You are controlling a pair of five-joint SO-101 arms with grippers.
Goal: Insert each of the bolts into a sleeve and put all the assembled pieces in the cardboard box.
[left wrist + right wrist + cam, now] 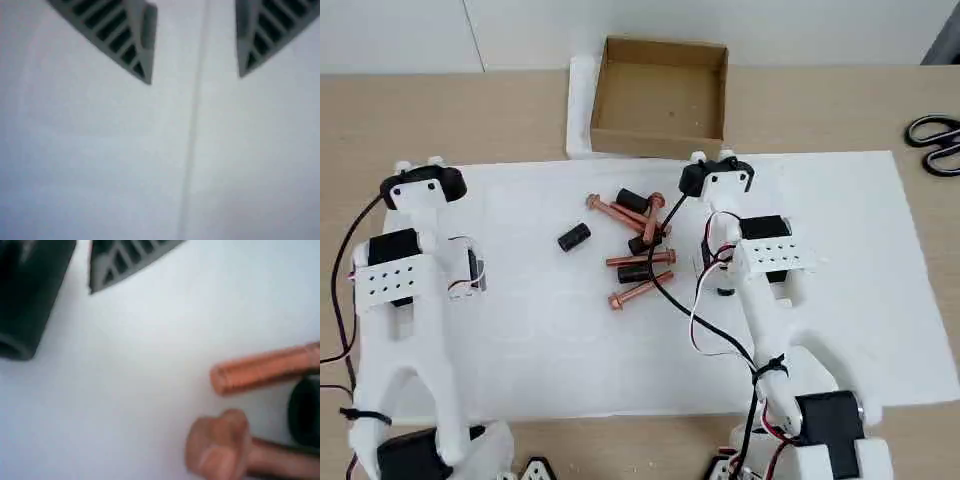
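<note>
the task stood at its very start: the cardboard box [665,128] at 12 o'clock on the counter [470,110] held nothing, and no bolt sat in a sleeve yet. the bolts [640,260] and sleeves [632,200] lay in a loose pile on the white sheet [840,300], with one lone sleeve [575,238] at 9 o'clock of the pile. the left gripper [194,75] hung open over bare sheet, well apart from the pile at its 9 o'clock. the right gripper [712,185] sat just beside the pile at 3 o'clock, low at a sleeve; whether it was open or closed i could not tell. the next move probably called for one clean grip on a single bolt, clear of its neighbours.
</note>
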